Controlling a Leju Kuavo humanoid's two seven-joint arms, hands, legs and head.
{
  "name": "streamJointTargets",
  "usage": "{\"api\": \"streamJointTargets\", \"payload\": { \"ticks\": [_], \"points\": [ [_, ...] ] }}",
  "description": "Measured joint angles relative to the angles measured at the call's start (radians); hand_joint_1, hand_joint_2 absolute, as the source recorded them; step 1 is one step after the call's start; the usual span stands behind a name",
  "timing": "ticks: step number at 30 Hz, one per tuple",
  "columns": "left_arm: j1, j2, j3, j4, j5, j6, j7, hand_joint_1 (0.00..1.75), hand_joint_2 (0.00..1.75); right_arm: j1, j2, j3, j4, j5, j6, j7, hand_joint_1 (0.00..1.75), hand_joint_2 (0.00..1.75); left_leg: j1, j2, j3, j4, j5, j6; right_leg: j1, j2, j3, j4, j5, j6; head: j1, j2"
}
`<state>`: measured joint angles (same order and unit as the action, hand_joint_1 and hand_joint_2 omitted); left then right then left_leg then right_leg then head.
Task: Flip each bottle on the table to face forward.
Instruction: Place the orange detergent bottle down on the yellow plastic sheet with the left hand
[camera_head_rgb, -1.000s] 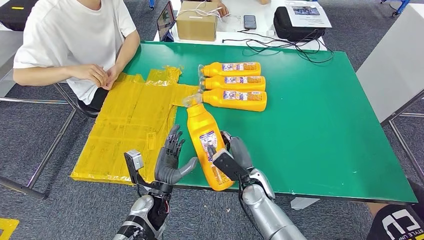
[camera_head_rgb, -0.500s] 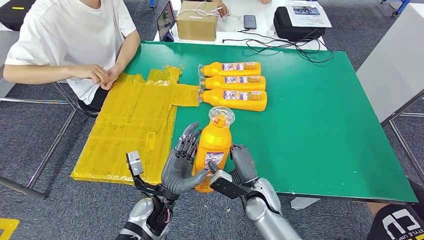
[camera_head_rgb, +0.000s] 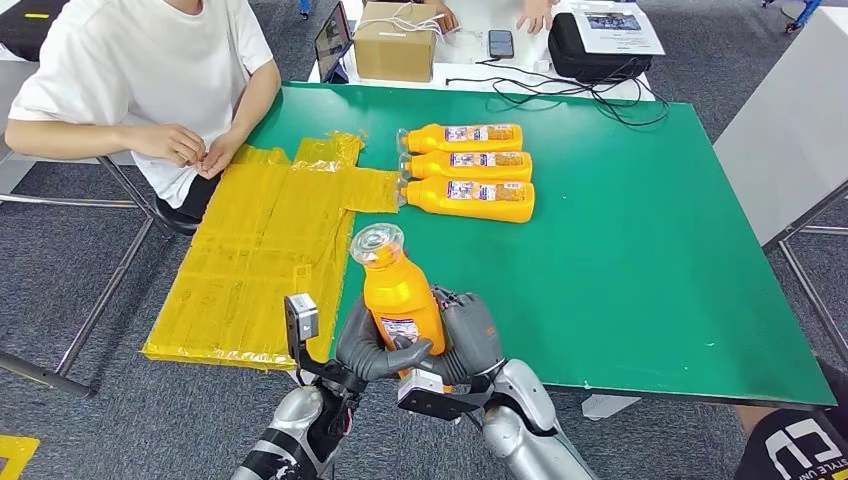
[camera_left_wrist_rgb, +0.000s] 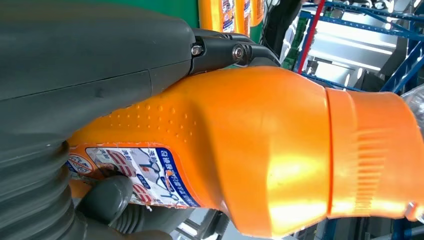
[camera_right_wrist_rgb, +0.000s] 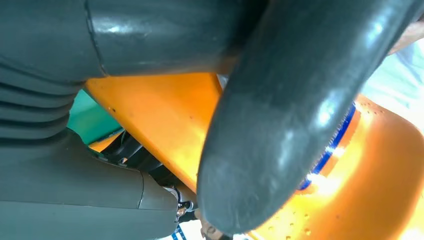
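Person (camera_head_rgb: 140, 70), white shirt: seated well beyond the left hand, at the table's far left corner.

Yellow sheet (camera_head_rgb: 260, 250): flat on the green table (camera_head_rgb: 640, 250), just ahead and left of the left hand.

Left hand (camera_head_rgb: 365, 345): fingers wrapped round the held bottle's lower body from its left.

Held bottle (camera_head_rgb: 398, 295): orange, clear cap uppermost, tilted slightly, raised between both hands above the table's near edge.

Right hand (camera_head_rgb: 470, 335): fingers closed on the same bottle from its right.

Three bottles (camera_head_rgb: 468, 170): lying side by side, well ahead of both hands, caps toward the sheet.
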<state>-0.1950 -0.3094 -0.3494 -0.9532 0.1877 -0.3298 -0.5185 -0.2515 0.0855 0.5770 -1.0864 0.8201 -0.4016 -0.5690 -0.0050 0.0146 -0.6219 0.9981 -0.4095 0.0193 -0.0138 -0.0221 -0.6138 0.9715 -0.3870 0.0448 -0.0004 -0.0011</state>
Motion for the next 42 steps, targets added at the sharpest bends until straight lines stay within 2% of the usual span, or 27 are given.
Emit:
{"api": "streamJointTargets", "payload": {
  "ticks": [5, 12, 17, 21, 26, 30, 31, 34, 36, 39, 42],
  "points": [
    [-0.014, 0.0, -0.001, 0.02, -0.031, -0.013, -0.02, 0.0, 1.75, 0.0, -0.012, 0.008, -0.017, 0.0, 0.008, 0.0, 1.75, 1.75, 0.0, 0.0, 0.0, 0.0, 0.0, 0.0, 0.0, 0.0, 0.0, 0.0, 0.0, 0.0, 0.0, 0.0],
    [-0.036, 0.0, 0.012, 0.052, 0.001, -0.134, -0.046, 0.0, 1.75, -0.008, -0.029, 0.028, -0.057, -0.013, 0.046, -0.017, 1.75, 1.75, 0.0, 0.0, 0.0, 0.0, 0.0, 0.0, 0.0, 0.0, 0.0, 0.0, 0.0, 0.0, 0.0, 0.0],
    [-0.031, 0.001, 0.034, 0.05, 0.052, -0.208, -0.034, 0.0, 1.75, -0.026, -0.041, 0.049, -0.059, -0.015, 0.089, -0.015, 1.75, 1.75, 0.0, 0.0, 0.0, 0.0, 0.0, 0.0, 0.0, 0.0, 0.0, 0.0, 0.0, 0.0, 0.0, 0.0],
    [-0.017, 0.002, 0.051, 0.049, 0.091, -0.247, -0.007, 0.28, 1.75, -0.035, -0.053, 0.067, -0.054, -0.012, 0.136, -0.024, 1.75, 1.75, 0.0, 0.0, 0.0, 0.0, 0.0, 0.0, 0.0, 0.0, 0.0, 0.0, 0.0, 0.0, 0.0, 0.0],
    [-0.007, 0.003, 0.058, 0.05, 0.084, -0.235, 0.009, 0.28, 1.75, -0.039, -0.063, 0.08, -0.039, -0.007, 0.144, -0.025, 1.75, 1.75, 0.0, 0.0, 0.0, 0.0, 0.0, 0.0, 0.0, 0.0, 0.0, 0.0, 0.0, 0.0, 0.0, 0.0],
    [-0.004, 0.003, 0.059, 0.051, 0.083, -0.229, 0.01, 0.39, 1.75, -0.04, -0.064, 0.082, -0.031, -0.003, 0.144, -0.025, 1.75, 1.75, 0.0, 0.0, 0.0, 0.0, 0.0, 0.0, 0.0, 0.0, 0.0, 0.0, 0.0, 0.0, 0.0, 0.0],
    [-0.004, 0.003, 0.059, 0.051, 0.082, -0.226, 0.011, 0.34, 1.75, -0.04, -0.064, 0.083, -0.029, -0.001, 0.143, -0.025, 1.75, 1.75, 0.0, 0.0, 0.0, 0.0, 0.0, 0.0, 0.0, 0.0, 0.0, 0.0, 0.0, 0.0, 0.0, 0.0],
    [-0.005, 0.003, 0.058, 0.052, 0.057, -0.18, 0.018, 0.08, 1.75, -0.04, -0.066, 0.085, -0.025, 0.005, 0.14, -0.02, 1.75, 1.75, 0.0, 0.0, 0.0, 0.0, 0.0, 0.0, 0.0, 0.0, 0.0, 0.0, 0.0, 0.0, 0.0, 0.0],
    [-0.01, 0.003, 0.052, 0.052, -0.017, -0.062, 0.023, 0.0, 1.75, -0.035, -0.07, 0.087, -0.021, 0.027, 0.119, -0.001, 1.75, 1.75, 0.0, -0.001, 0.0, 0.0, 0.0, 0.0, 0.0, 0.0, 0.0, 0.0, 0.0, 0.0, 0.0, 0.0],
    [-0.017, 0.003, 0.025, 0.048, -0.184, 0.156, 0.028, 0.0, 1.75, -0.026, -0.077, 0.091, -0.02, 0.093, 0.071, 0.051, 1.75, 1.75, 0.0, -0.001, -0.001, 0.0, 0.0, 0.0, 0.0, -0.001, 0.0, 0.0, 0.0, 0.0, 0.0, 0.0],
    [-0.006, 0.003, 0.013, 0.038, -0.265, 0.238, 0.05, 0.0, 1.75, -0.015, -0.083, 0.098, -0.02, 0.149, 0.036, 0.096, 1.75, 1.75, 0.0, 0.0, 0.0, 0.0, 0.0, 0.0, 0.0, 0.0, 0.0, 0.0, 0.0, 0.0, 0.0, 0.0]
  ]
}}
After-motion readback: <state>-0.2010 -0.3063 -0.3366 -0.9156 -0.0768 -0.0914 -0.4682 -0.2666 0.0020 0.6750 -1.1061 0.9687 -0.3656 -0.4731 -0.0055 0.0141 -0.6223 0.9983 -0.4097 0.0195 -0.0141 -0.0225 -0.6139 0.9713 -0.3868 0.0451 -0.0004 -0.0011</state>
